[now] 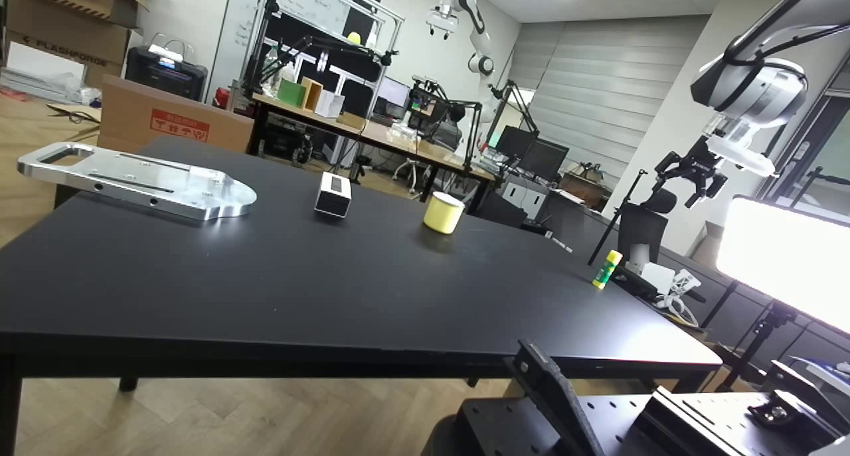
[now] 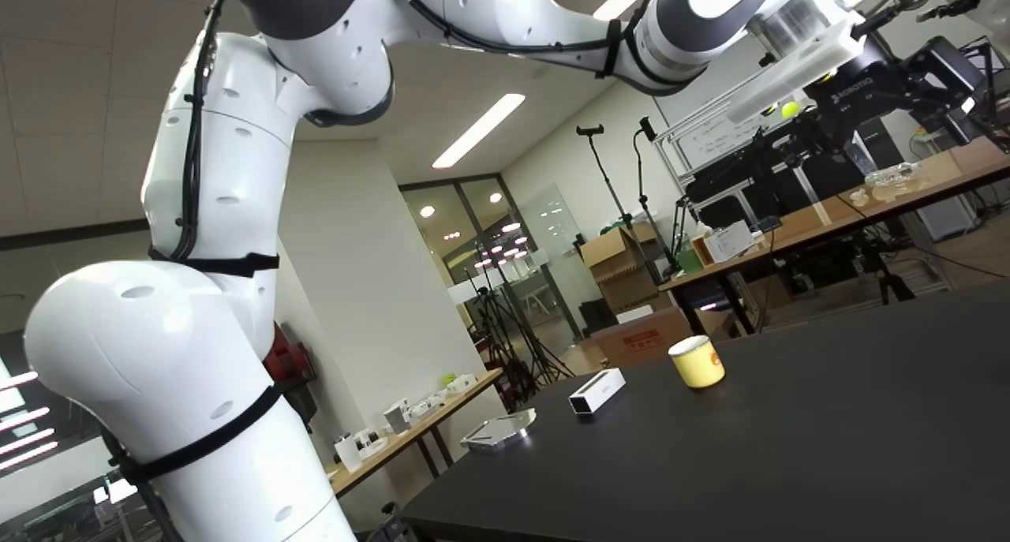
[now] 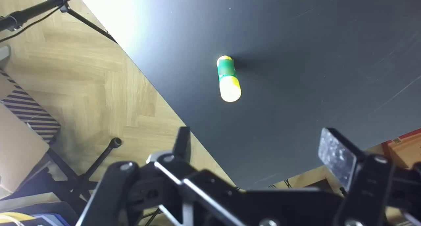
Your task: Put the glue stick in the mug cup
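jaws released, positioned higher than the counter [image 1: 319, 290].
the jaws are spread wide. glue stick [image 3: 228, 78]: upright on the counter, lower than the jaws and ahead of their gap in the wrist view. mug cup [image 1: 443, 214]: upright on the counter, well apart from the jaws. black-and-white box [image 1: 333, 195]: farther from the jaws than the mug cup.

a robotics lab. in an exterior view a white robot arm [image 2: 229, 143] fills the near left, tripods [image 2: 503, 325] far to its right. in an exterior view a second arm [image 1: 480, 42] shows far off, with a scribbled whiteboard [image 1: 315, 4], computer monitors [image 1: 543, 158], cardboard boxes [image 1: 56, 28] at far left and a bright light panel [image 1: 787, 260] at right.
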### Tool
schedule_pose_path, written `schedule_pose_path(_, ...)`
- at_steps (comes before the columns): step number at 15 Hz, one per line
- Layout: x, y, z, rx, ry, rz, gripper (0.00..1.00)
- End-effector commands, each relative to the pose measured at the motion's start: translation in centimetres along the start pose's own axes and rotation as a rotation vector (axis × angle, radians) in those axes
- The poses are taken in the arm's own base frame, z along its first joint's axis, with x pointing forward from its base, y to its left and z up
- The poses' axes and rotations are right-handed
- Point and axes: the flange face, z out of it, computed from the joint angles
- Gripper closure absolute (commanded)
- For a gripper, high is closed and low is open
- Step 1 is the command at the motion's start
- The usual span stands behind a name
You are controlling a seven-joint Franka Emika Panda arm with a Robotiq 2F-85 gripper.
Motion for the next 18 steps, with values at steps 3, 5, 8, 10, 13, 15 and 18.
schedule_pose_path(3, 0.5, -0.3, 0.2, 0.002, 0.001, 0.004, 0.0)
schedule_pose_path(5, 0.6, -0.4, 0.1, 0.003, 0.003, 0.006, 0.0)
schedule_pose_path(8, 2.7, -1.2, 1.0, 0.005, 0.04, 0.015, 0.0)
schedule_pose_path(10, 4.5, -2.4, 2.3, 0.009, 0.059, 0.045, 0.0)
schedule_pose_path(13, 6.8, -4.2, 4.6, 0.022, 0.062, 0.089, 0.0)
schedule_pose_path(15, 7.6, -5.0, 6.5, -0.009, 0.061, 0.122, 0.0)
schedule_pose_path(18, 7.9, -4.7, 9.8, -0.108, 0.016, 0.166, 0.0)
